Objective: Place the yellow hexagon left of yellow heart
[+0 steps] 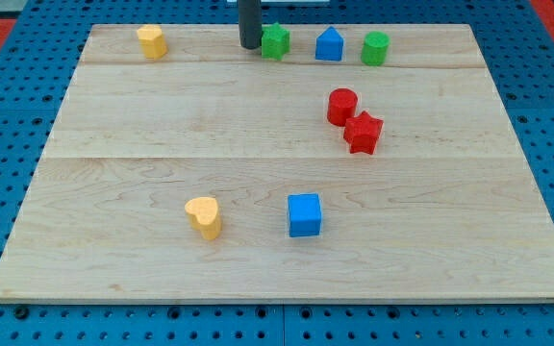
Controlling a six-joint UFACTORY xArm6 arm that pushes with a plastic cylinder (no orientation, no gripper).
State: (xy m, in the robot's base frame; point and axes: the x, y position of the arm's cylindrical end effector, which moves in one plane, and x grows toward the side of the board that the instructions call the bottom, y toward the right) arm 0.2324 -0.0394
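The yellow hexagon (151, 41) stands near the board's top left corner. The yellow heart (203, 216) sits far below it, in the lower middle-left of the board. My tip (249, 45) is at the view's top, just left of the green star-like block (275, 41) and well to the right of the yellow hexagon. It touches no yellow block.
A blue house-shaped block (329, 44) and a green cylinder-like block (375, 48) line the top edge. A red cylinder (341, 106) and a red star (363, 132) touch at the right middle. A blue cube (304, 214) sits right of the heart. The wooden board (113, 125) lies on blue pegboard.
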